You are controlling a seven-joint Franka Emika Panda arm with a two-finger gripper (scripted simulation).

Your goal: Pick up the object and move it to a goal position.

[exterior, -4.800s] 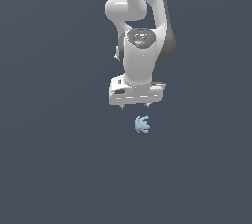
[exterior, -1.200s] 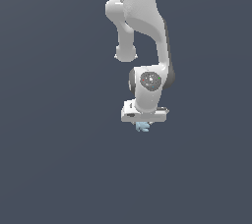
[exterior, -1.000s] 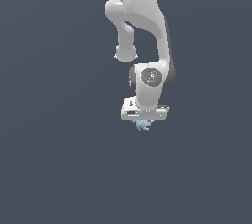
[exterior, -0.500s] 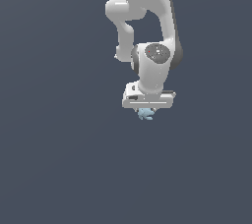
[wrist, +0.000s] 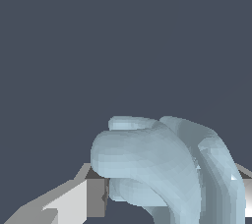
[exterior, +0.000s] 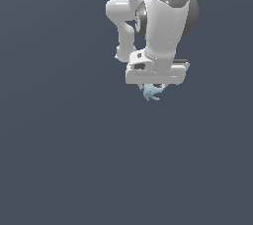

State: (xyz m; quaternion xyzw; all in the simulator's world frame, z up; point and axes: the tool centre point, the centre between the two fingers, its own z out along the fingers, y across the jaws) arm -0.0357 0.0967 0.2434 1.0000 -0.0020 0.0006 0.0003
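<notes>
Presently the end effector [exterior: 154, 90] is closed on the object [exterior: 151, 93], a small pale-blue pronged item that hangs directly beneath the white arm's mounting flange. In the wrist view the object [wrist: 162, 164] fills the space between the fingers [wrist: 74, 201], its curved prongs bulging outward; one grey inner pad presses against its side, the opposite finger is mostly hidden behind it. The pick-up appears complete: the object seems to sit clear of the dark surface, though no shadow or contact line confirms the height. Remaining, by my judgement, is the carry to the goal. No goal marker is visible in either view, so the outstanding travel cannot be assessed.
</notes>
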